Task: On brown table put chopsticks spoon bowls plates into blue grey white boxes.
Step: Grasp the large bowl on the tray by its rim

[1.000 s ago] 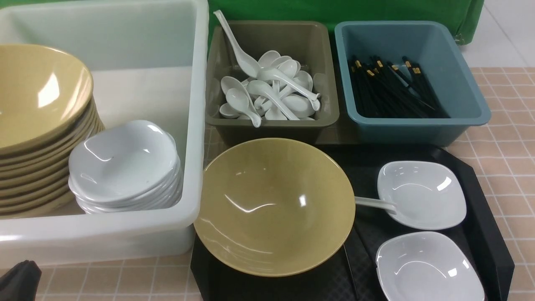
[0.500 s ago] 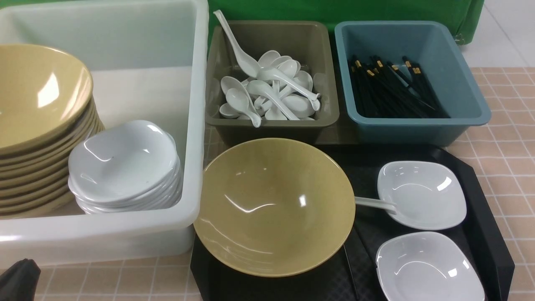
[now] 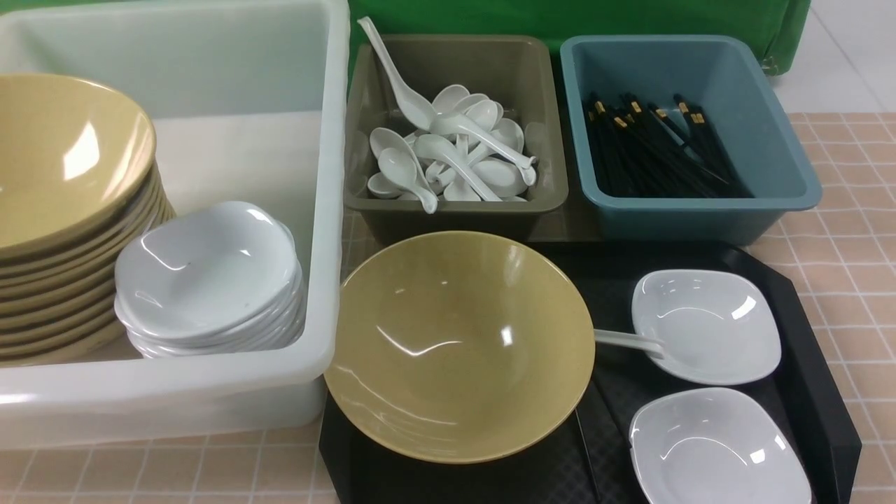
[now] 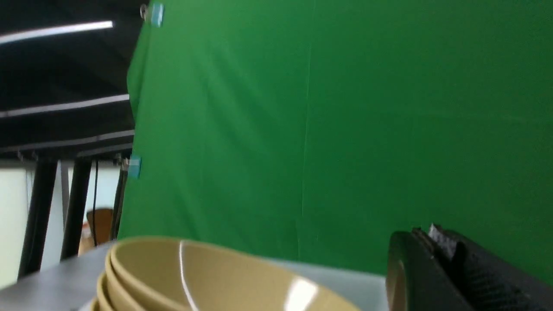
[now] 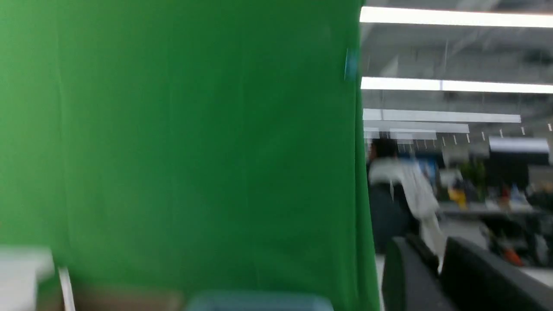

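Two pincers work this scene, and neither shows in the front view. The brown table [image 3: 854,210] is pinkish with a pale tile grid, and a green cloth [image 3: 560,17] hangs behind it. Past the cloth's edge, beyond the right pincer [image 5: 432,249], lies a blurred office with strip lights [image 5: 453,17].

The left pincer [image 4: 425,236] is pressed closed and empty, near the stacked bowls [image 4: 194,276] in the white tub [image 3: 210,399]. The right pincer's jaws stand a narrow gap apart with nothing between them. The blue bin [image 5: 259,302] lies blurred ahead of it.

One glossy tan bowl [image 3: 458,346] and two white plates [image 3: 707,325] sit loose on a black tray [image 3: 819,392]. How far the tray lies from either pincer I cannot tell. A white spoon [image 3: 630,341] lies between bowl and farther plate, its handle tip at the plate's edge and its other end hidden by the bowl's rim.

More plates [image 3: 210,280] are stacked in the tub. The olive-grey bin [image 3: 364,126] holds a heap of spoons [image 3: 455,150], and black chopsticks [image 3: 658,147] fill the blue one
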You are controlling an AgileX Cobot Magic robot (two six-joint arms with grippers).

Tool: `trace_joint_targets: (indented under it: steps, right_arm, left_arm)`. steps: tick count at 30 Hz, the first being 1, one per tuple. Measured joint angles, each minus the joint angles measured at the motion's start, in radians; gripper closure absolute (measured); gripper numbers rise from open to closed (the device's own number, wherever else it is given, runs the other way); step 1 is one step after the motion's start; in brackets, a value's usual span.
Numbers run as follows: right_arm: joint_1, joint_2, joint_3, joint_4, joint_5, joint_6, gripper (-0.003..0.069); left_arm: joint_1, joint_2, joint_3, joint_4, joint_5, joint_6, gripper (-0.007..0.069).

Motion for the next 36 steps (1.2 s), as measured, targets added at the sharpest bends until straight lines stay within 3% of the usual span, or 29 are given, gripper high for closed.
trace_joint_targets:
  steps: [5,9,12,14,16,18,19,21,22,25,26,27,28,30,33,36]
  right_arm:
    - [0.0,-0.001,0.0,0.0,-0.176,0.141,0.0496]
    - [0.0,-0.002,-0.002,0.0,-0.171,0.203,0.0495]
    - [0.0,-0.002,-0.051,0.0,-0.074,0.215,0.0521]
    - [0.0,-0.001,-0.126,0.0,0.024,0.217,0.0575]
    - [0.0,0.02,-0.212,0.0,0.151,0.205,0.0613]
    - [0.0,0.045,-0.269,0.0,0.247,0.176,0.0619]
    - [0.0,0.092,-0.364,-0.005,0.402,0.124,0.0619]
    - [0.0,0.12,-0.404,0.0,0.479,0.086,0.0619]
    - [0.0,0.167,-0.453,0.0,0.576,0.012,0.0619]
    - [0.0,0.236,-0.491,-0.005,0.666,-0.094,0.0619]
    - [0.0,0.24,-0.491,-0.005,0.672,-0.094,0.0619]
    - [0.0,0.258,-0.494,-0.005,0.7,-0.122,0.0619]
    - [0.008,0.294,-0.495,-0.005,0.776,-0.152,0.0619]
    - [0.034,0.333,-0.495,-0.005,0.873,-0.162,0.0619]
    - [0.073,0.377,-0.495,-0.005,0.975,-0.17,0.0619]
    - [0.145,0.483,-0.495,-0.005,1.14,-0.187,0.0619]
  left_arm:
    - [0.0,0.0,0.0,0.0,-0.243,-0.084,0.0617]
    - [0.0,0.0,-0.042,-0.032,-0.212,-0.187,0.0617]
    - [0.0,0.023,-0.226,-0.068,-0.045,-0.21,0.0617]
    - [0.0,0.096,-0.397,-0.068,0.067,-0.169,0.0617]
    - [0.0,0.181,-0.503,-0.068,0.115,-0.131,0.0617]
    - [0.0,0.238,-0.566,-0.068,0.136,-0.112,0.0617]
    - [0.0,0.326,-0.63,-0.068,0.175,-0.099,0.0617]
    - [-0.002,0.375,-0.664,-0.068,0.215,-0.099,0.0617]
    - [-0.015,0.478,-0.736,-0.065,0.349,-0.096,0.0617]
    - [-0.047,0.627,-0.886,-0.059,0.643,-0.077,0.0617]
    - [-0.05,0.637,-0.898,-0.059,0.666,-0.077,0.0617]
    - [-0.061,0.681,-0.946,-0.058,0.759,-0.063,0.0617]
    - [-0.088,0.779,-1.059,-0.061,0.952,-0.026,0.0617]
    - [-0.119,0.869,-1.141,-0.081,1.101,0.005,0.0617]
    - [-0.154,0.969,-1.204,-0.132,1.205,0.047,0.0617]
    - [-0.249,1.104,-1.238,-0.21,1.263,0.107,0.0617]
